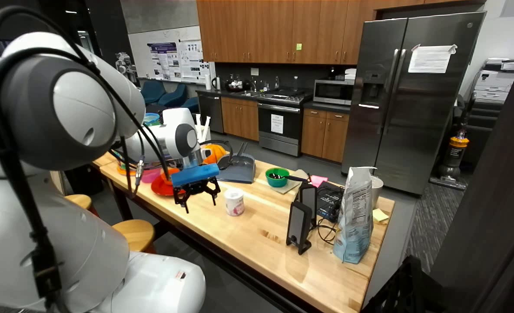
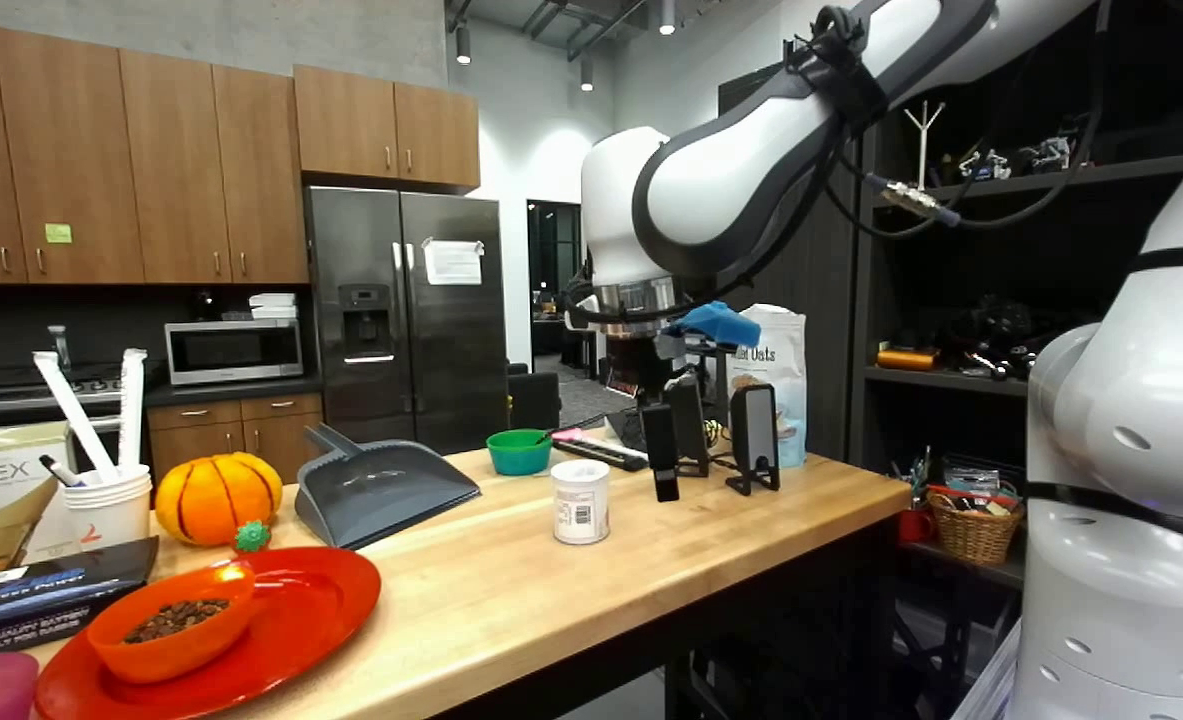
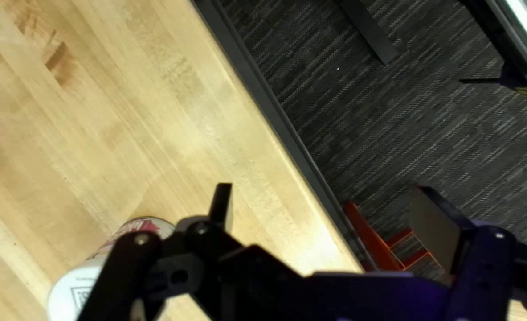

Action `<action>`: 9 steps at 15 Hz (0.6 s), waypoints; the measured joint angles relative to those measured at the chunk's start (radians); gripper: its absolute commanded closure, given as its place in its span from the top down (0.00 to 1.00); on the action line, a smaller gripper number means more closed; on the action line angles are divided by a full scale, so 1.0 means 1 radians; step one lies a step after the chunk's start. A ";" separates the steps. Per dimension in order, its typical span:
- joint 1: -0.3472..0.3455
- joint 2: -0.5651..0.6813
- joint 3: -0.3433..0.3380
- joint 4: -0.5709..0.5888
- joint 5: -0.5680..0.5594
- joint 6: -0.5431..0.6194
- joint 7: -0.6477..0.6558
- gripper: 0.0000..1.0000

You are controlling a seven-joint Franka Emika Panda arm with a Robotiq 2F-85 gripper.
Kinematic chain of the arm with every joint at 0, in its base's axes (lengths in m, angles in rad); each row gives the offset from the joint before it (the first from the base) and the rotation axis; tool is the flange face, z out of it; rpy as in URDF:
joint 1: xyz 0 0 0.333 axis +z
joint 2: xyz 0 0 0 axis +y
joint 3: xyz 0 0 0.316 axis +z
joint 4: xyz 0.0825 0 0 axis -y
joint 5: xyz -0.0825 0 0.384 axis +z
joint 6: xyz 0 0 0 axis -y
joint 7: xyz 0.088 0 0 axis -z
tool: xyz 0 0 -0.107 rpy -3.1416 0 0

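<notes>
I have the hand point(image 1: 200, 205) spread wide, gripping nothing. Near it, the white canister point(image 1: 234, 202) stands upright on the wooden surface point(image 1: 257, 237), apparently steady because its base sits flat.

Wooden cabinets point(image 1: 274, 32) hang above a stove point(image 1: 292, 126), near a steel refrigerator point(image 1: 376, 130).

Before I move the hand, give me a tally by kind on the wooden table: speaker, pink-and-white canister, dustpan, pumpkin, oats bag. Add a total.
Speaker: 2
Pink-and-white canister: 1
Dustpan: 1
Pumpkin: 1
Oats bag: 1
Total: 6
</notes>
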 measured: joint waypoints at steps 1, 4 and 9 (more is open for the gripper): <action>-0.007 0.013 0.001 0.000 -0.020 0.012 0.032 1.00; -0.040 0.051 0.004 0.001 -0.064 0.032 0.147 1.00; -0.082 0.119 0.004 0.011 -0.070 0.050 0.266 1.00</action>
